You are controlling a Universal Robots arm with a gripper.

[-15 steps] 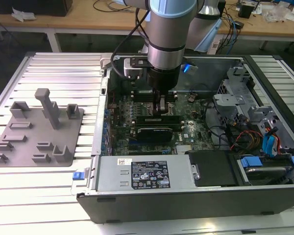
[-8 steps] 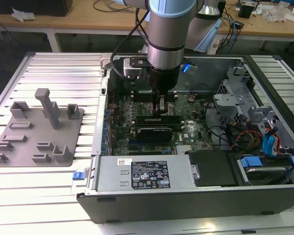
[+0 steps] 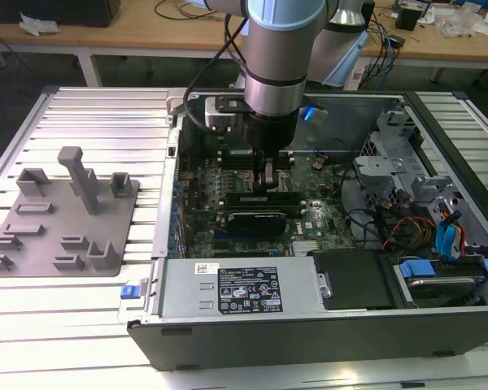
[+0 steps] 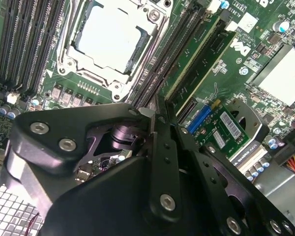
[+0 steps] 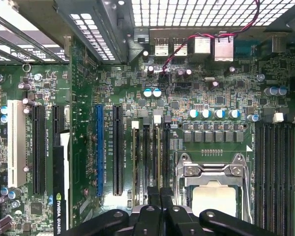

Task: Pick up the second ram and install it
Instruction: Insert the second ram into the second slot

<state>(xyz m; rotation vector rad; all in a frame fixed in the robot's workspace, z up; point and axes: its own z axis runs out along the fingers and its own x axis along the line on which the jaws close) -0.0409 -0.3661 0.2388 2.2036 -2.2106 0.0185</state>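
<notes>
While the arm reaches into the open computer case (image 3: 309, 333), its gripper (image 3: 268, 175) hangs over the motherboard (image 3: 325, 175).
The exterior view shows a graphics card (image 3: 260, 218) inside the case and a grey fixture tray (image 3: 126, 231) at the exterior view's left. In the second wrist view the fingers nearly meet above the memory slots (image 4: 179, 46). In the first wrist view they sit beside the processor socket (image 5: 214, 189). Whether they pinch the second ram cannot be told.

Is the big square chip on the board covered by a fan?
No. In the second wrist view the processor shows its flat silver top bare, with nothing mounted over it.
</notes>
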